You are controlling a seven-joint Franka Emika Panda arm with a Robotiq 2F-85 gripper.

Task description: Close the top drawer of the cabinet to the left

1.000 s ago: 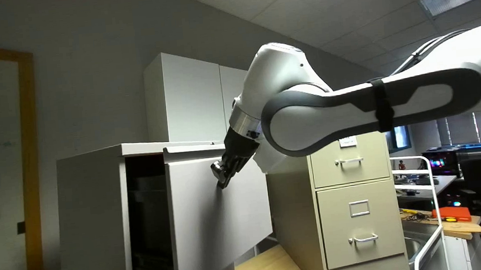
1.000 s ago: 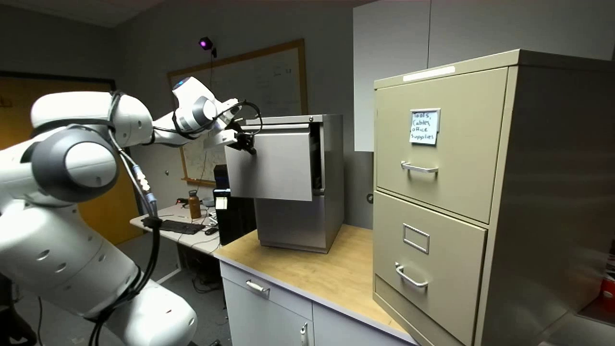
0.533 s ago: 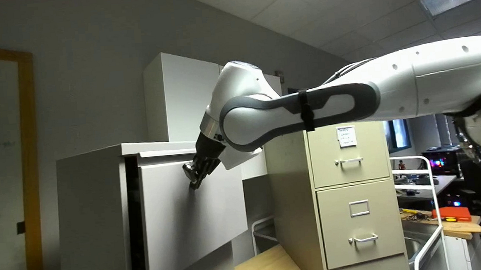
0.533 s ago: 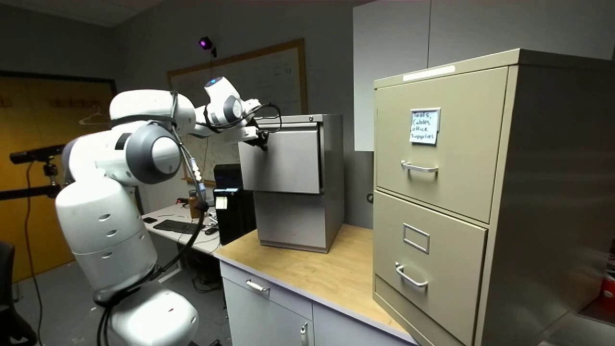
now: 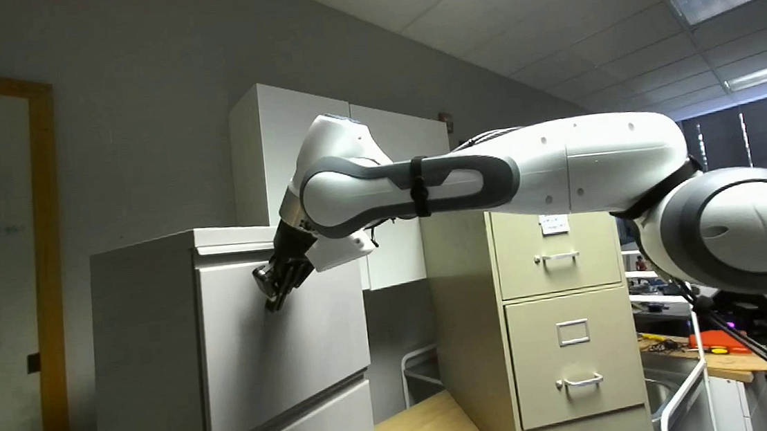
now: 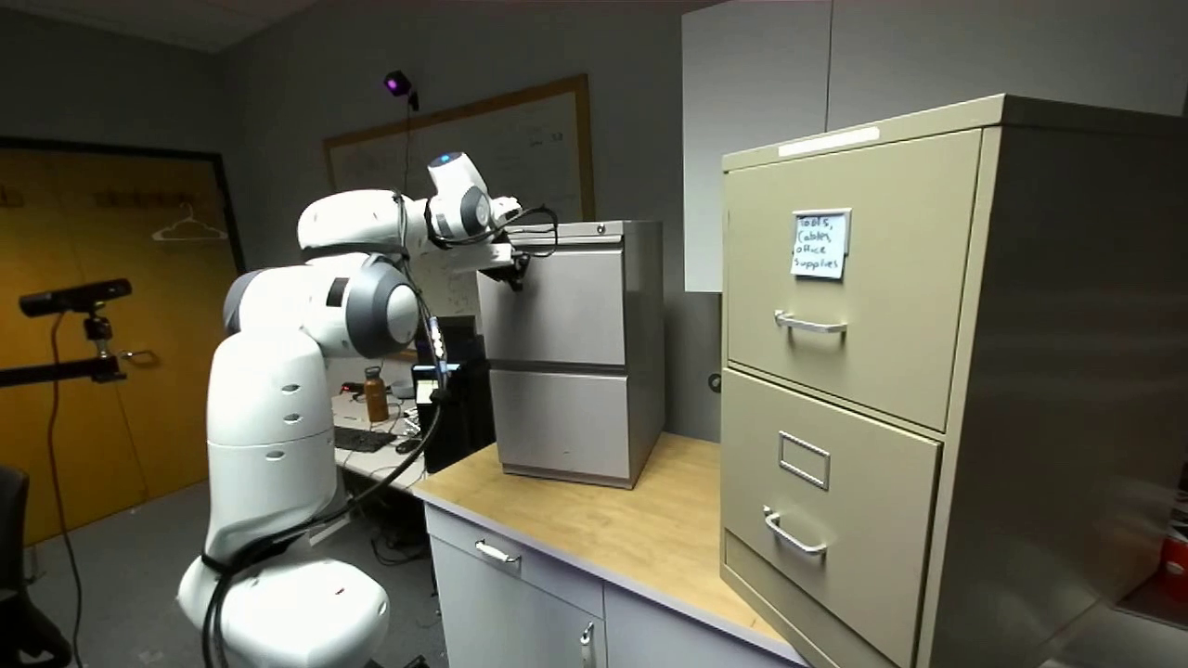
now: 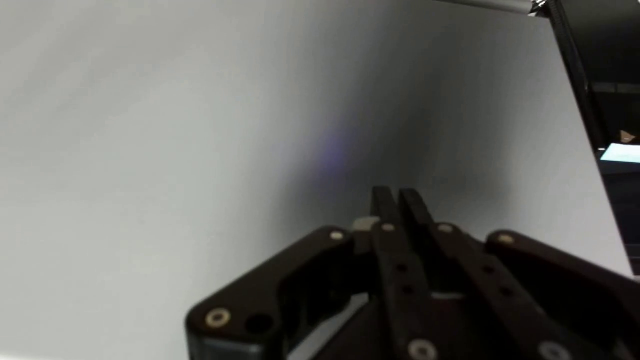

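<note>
The flat-fronted, pale grey-white metal top drawer (image 5: 291,348) has slid home: 1.0 s ago it stood well out with its dark inside showing, 0.5 s ago a narrow dark gap was left, and now, at the lower left of the frame in an exterior view, only a thin seam shows. In an exterior view it sits near the centre of the frame, flush with the boxy pale grey-white metal cabinet (image 6: 646,371) and in line with the plain grey-white lower drawer (image 6: 560,422), above the pale wooden worktop (image 6: 603,524). So the task looks as good as done (whether it has caught fully, I cannot tell), and what remains, I judge, is at most a light last press before backing off. The jaws are closed, their 2 black fingers (image 7: 384,207) side by side with nothing held between them. The drawer's front lies just beyond their tips, which seem to touch it in its upper half; in the wrist view it fills most of the frame behind the fingers, which come in from the lower right.
</note>
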